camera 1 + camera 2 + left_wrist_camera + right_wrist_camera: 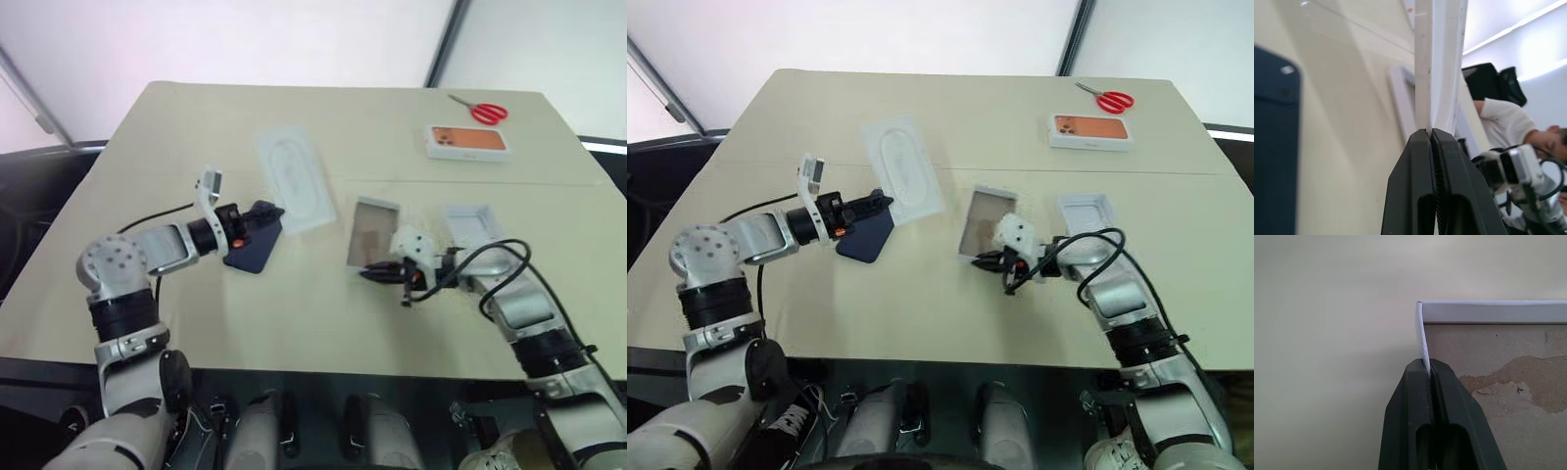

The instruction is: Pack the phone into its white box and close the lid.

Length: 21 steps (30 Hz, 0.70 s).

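The dark navy phone [253, 249] lies flat on the table at the left. Just above it, my left gripper [274, 212] is shut on the near edge of a flat white insert [297, 176] with a phone-shaped recess. The left wrist view has the thin white sheet pinched between the fingers [1415, 166]. The white box [373, 231], with its tan floor showing, sits at centre right. My right gripper [370, 275] is shut on its near wall by a corner, as the right wrist view [1427, 364] makes plain. The lid [472, 223] lies open side up just right of the box.
A white box with an orange phone picture [468, 142] and red-handled scissors [480, 110] lie at the far right of the table. A person in a white shirt [1508, 122] is beyond the table in the left wrist view. A seam crosses the tabletop.
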Each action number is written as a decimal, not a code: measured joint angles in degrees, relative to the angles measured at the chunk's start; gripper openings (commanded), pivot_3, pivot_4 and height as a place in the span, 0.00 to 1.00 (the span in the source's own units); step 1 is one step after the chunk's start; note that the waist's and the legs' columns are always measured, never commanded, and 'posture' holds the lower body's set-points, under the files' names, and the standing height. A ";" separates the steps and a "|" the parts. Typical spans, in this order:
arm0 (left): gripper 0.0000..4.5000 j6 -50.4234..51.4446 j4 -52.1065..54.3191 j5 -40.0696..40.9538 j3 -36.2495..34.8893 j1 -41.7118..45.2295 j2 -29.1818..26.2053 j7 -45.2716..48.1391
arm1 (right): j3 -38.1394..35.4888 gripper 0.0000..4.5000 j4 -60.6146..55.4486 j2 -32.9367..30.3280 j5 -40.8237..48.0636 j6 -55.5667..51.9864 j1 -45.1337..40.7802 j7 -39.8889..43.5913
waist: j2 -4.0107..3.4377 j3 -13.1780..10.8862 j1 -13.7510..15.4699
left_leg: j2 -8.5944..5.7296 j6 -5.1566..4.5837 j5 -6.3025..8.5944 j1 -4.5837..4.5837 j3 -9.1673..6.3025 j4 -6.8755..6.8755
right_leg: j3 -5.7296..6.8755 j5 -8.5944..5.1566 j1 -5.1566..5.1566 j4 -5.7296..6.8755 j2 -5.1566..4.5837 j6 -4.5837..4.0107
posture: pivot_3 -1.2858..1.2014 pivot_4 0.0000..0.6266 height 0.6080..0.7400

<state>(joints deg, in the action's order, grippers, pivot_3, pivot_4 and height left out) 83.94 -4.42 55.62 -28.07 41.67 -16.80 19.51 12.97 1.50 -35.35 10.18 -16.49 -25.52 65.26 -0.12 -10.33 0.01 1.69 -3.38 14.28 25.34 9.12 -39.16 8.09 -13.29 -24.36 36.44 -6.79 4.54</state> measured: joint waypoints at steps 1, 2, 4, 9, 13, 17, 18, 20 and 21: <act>0.00 0.80 -0.18 0.33 -0.12 0.40 0.11 -0.19 | 0.76 0.01 -1.07 0.56 -0.18 0.73 0.37 0.08 | 0.00 0.00 -0.07 | 0.00 0.00 0.00 0.00 0.00 0.00 | 0.00 0.00 0.00 0.00 0.00 0.00 | 0.52 0.24 0.98; 0.00 1.52 -0.55 0.74 -0.30 0.66 0.11 -0.41 | 1.49 0.01 -1.60 0.78 -0.50 1.46 0.46 -0.16 | 0.00 0.00 -0.11 | -0.01 0.00 0.00 0.00 0.00 0.00 | 0.01 0.00 0.00 0.01 0.00 0.00 | 0.52 0.24 0.98; 0.00 2.46 -0.60 1.44 -0.35 0.71 0.06 -0.45 | 1.70 0.01 -1.90 1.30 -0.54 1.46 0.50 -0.77 | 0.00 0.00 -0.13 | -0.02 0.01 0.00 0.00 0.00 0.00 | 0.02 0.00 0.00 0.01 0.00 0.00 | 0.52 0.24 0.98; 0.00 2.61 3.87 1.80 3.59 -3.28 -0.62 1.22 | 2.10 0.41 -2.67 1.21 0.19 -2.90 0.64 -0.52 | 0.00 0.00 -0.56 | -0.02 0.01 0.00 0.00 -0.01 0.01 | 0.00 0.00 0.01 0.01 0.00 0.00 | 0.52 0.24 0.98; 0.00 2.66 4.40 1.77 4.93 -4.90 1.03 0.85 | -0.81 0.77 -4.76 -0.68 1.30 -3.56 1.63 -1.28 | 0.00 0.00 -0.48 | -0.02 0.02 0.00 0.01 -0.02 0.00 | 0.00 0.00 0.01 0.00 -0.01 0.00 | 0.52 0.24 0.98; 0.00 -0.01 6.02 1.12 7.13 -5.86 0.24 1.74 | -6.92 0.77 -6.43 -6.37 4.71 -5.65 3.83 -0.19 | 0.00 0.00 -0.42 | -0.03 0.02 0.00 0.01 -0.03 0.01 | -0.01 0.00 0.01 -0.02 -0.03 -0.01 | 0.52 0.24 0.98; 0.00 -0.06 6.05 1.14 7.17 -5.97 0.31 1.83 | -8.31 0.77 -6.43 -7.86 4.97 -5.77 4.49 0.11 | 0.00 0.00 -0.40 | -0.02 0.02 0.00 0.01 -0.03 0.01 | 0.00 0.00 0.01 -0.03 -0.02 -0.01 | 0.52 0.24 0.98; 0.00 -0.06 5.69 1.19 7.19 -6.00 0.60 1.87 | -10.74 0.77 -5.71 -11.35 5.09 -4.77 6.22 0.73 | 0.01 0.00 -0.29 | -0.02 0.02 0.01 0.01 -0.03 0.02 | 0.00 -0.01 0.01 -0.03 -0.03 -0.01 | 0.52 0.24 0.98; 0.00 -0.10 5.29 1.15 7.37 -6.02 0.65 1.98 | -12.01 0.77 -4.94 -12.45 5.05 -3.91 6.81 0.81 | 0.01 0.00 -0.39 | -0.02 0.02 0.01 0.01 -0.03 0.01 | -0.01 -0.01 0.01 -0.05 -0.03 -0.01 | 0.52 0.24 0.98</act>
<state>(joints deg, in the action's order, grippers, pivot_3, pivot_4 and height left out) 83.84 0.86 56.77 -20.70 35.65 -16.15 21.49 0.96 -3.44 -47.80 15.23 -20.40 -18.71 66.07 -0.11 -10.33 -0.38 1.67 -3.36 14.29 25.34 9.09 -39.14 8.09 -13.30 -24.35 36.39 -6.82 4.53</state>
